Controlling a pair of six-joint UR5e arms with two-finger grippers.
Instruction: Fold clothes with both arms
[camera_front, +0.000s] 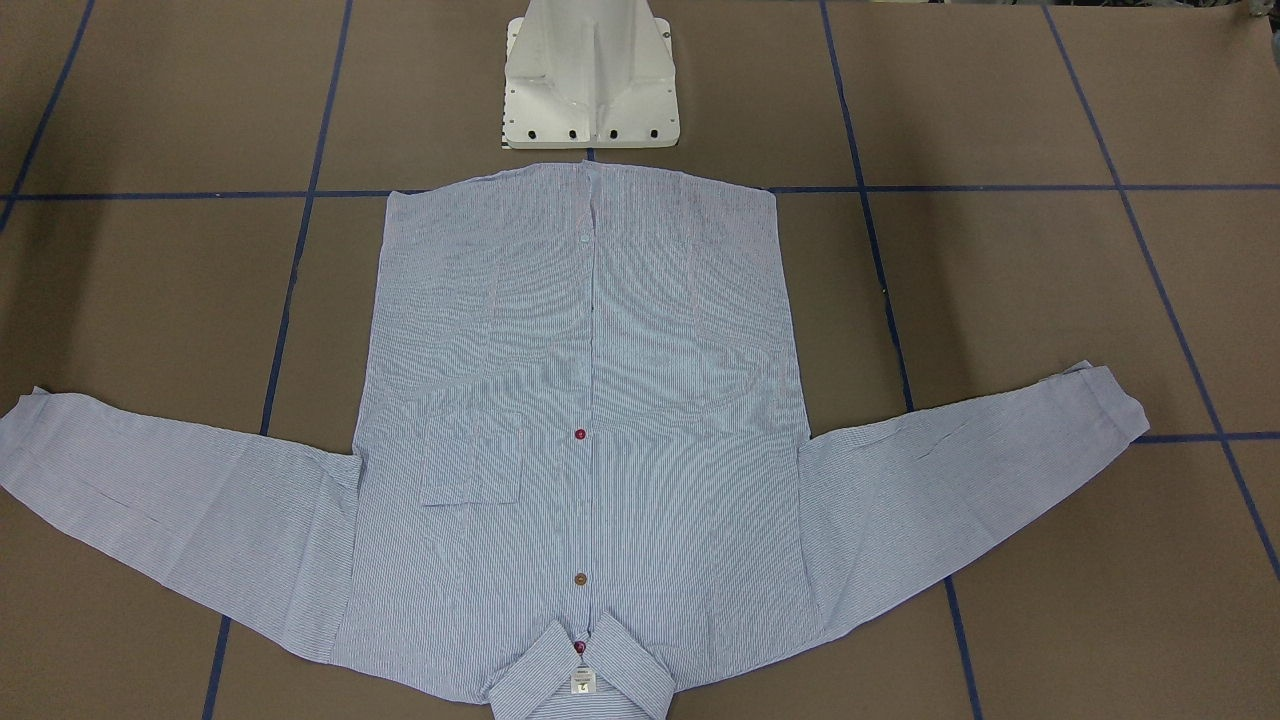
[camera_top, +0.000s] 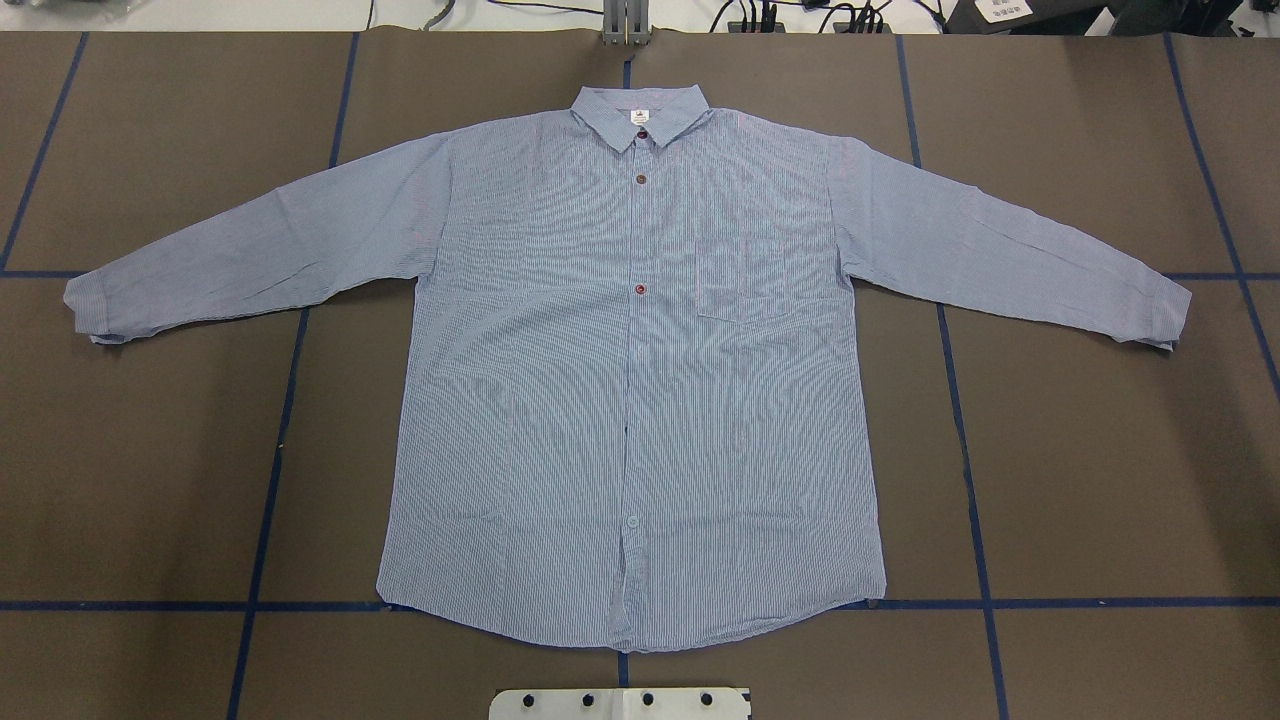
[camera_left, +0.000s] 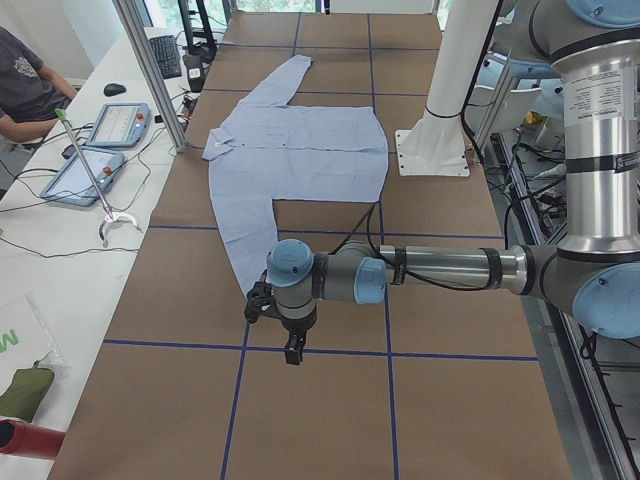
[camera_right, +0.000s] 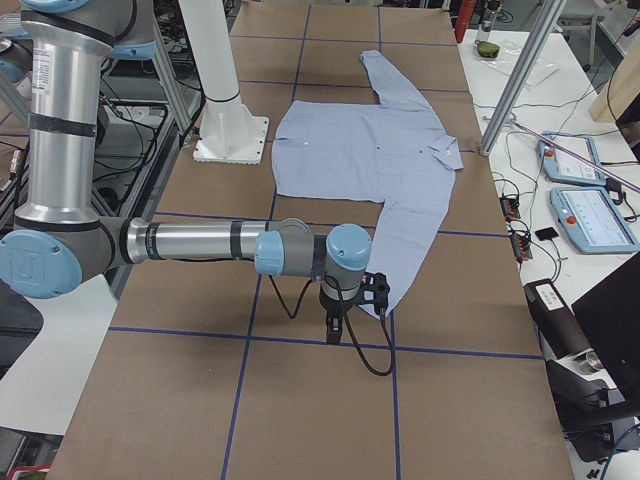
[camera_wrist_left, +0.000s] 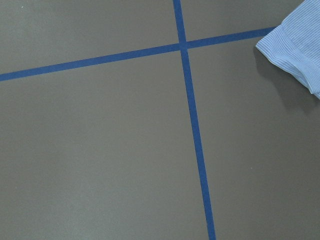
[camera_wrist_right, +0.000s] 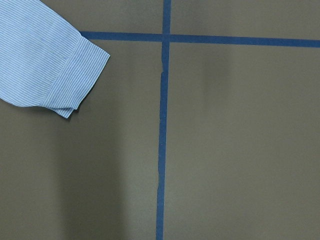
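The light blue striped shirt (camera_top: 620, 380) lies flat and face up on the brown table, buttoned, with both sleeves spread out to the sides and the collar (camera_top: 640, 115) on the far side from the robot. Its hem (camera_front: 585, 175) is near the pedestal. My left gripper (camera_left: 292, 350) hangs above the table just past the left sleeve's cuff (camera_wrist_left: 295, 50). My right gripper (camera_right: 333, 328) hangs likewise beside the right sleeve's cuff (camera_wrist_right: 55, 70). Both grippers show only in the side views, so I cannot tell whether they are open or shut. Neither touches the shirt.
The white pedestal base (camera_front: 590, 85) stands at the robot's edge of the table. Blue tape lines (camera_top: 270, 500) grid the brown surface. A side bench carries tablets (camera_left: 85, 175) and cables, an aluminium post (camera_left: 150, 70) stands at its edge, and a seated person (camera_left: 25, 85) is there.
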